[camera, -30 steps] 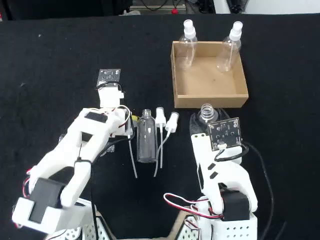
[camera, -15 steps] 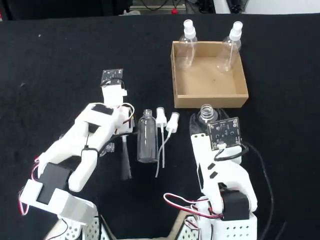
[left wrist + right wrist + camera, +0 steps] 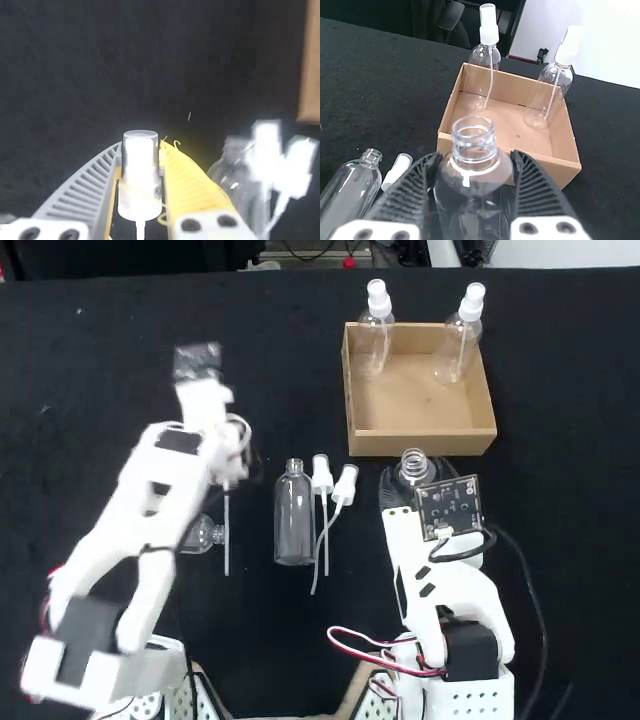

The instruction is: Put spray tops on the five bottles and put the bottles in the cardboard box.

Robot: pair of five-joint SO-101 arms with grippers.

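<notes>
My left tool [image 3: 141,150] pinches a spray top [image 3: 140,182]; my right tool [image 3: 472,162] clamps an open-necked bottle [image 3: 472,136] near the cardboard box [image 3: 564,170].

Seen from the left wrist, the lying bottle [image 3: 235,172] and two loose tops [image 3: 266,145] are a blur, and in the high view the left arm [image 3: 150,510] hides most of another bottle [image 3: 203,536].

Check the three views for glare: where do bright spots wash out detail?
High view: even light, the black tablecloth shows no glare. Left wrist view: two loose white spray tops bloom bright, edges lost; the gripped white spray top reads fine. Right wrist view: the gripped clear plastic bottle glints mildly.
</notes>
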